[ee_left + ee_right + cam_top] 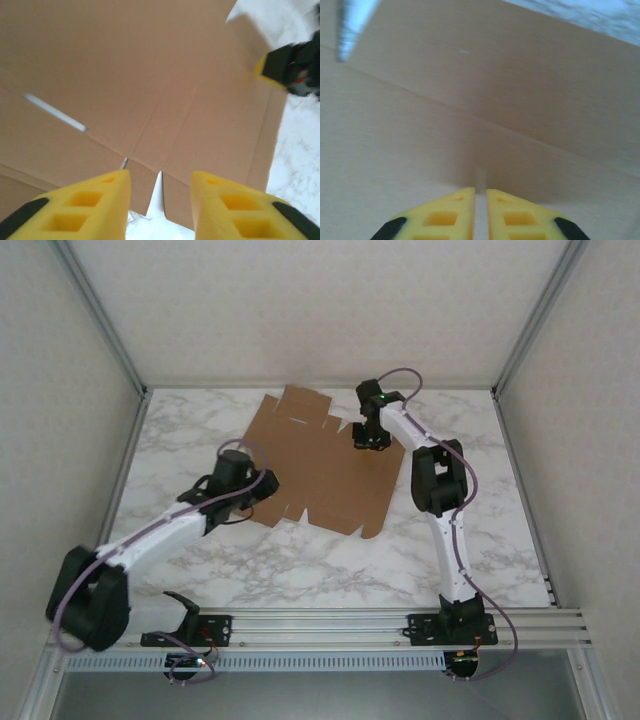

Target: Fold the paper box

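Observation:
The paper box (320, 465) is a flat brown die-cut sheet lying unfolded at the middle back of the marble table. My left gripper (262, 495) sits at the sheet's near left edge. In the left wrist view its yellow fingers (105, 200) stand apart over a notch between two flaps of the paper box (150, 75), with nothing between them. My right gripper (370, 445) points down onto the sheet's right part. In the right wrist view the right gripper (480, 191) has its tips almost together, just above the paper box (470, 100), pinching nothing that I can see.
The marble table (300, 570) has free room in front of the sheet and on both sides. White enclosure walls and metal posts (105, 330) ring the table. An aluminium rail (330, 625) runs along the near edge. The right gripper's body (292, 65) shows past the sheet's far corner.

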`<state>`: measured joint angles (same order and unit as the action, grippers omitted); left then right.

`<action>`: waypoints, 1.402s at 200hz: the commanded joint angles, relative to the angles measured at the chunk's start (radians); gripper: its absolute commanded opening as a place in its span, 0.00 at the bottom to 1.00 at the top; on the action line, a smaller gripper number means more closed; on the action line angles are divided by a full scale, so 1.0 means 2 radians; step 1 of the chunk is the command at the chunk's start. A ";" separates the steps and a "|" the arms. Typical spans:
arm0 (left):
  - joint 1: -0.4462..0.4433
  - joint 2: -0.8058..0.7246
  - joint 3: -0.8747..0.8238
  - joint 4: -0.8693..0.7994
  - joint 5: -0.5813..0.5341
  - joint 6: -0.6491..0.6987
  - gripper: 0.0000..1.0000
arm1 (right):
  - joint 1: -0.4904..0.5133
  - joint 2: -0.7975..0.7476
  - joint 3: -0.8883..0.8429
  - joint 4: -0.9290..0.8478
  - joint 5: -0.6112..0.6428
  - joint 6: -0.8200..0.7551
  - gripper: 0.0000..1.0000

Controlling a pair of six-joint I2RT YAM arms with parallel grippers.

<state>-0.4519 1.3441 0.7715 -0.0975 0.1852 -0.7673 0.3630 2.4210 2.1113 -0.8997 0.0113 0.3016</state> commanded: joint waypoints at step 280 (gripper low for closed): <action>0.048 0.373 0.278 -0.025 0.002 0.023 0.02 | 0.172 -0.255 -0.474 0.250 -0.153 0.218 0.09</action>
<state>-0.3199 2.0953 1.3575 -0.1204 0.1345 -0.7692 0.6735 1.8797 1.1645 -0.4702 -0.2104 0.6888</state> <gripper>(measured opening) 0.053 0.084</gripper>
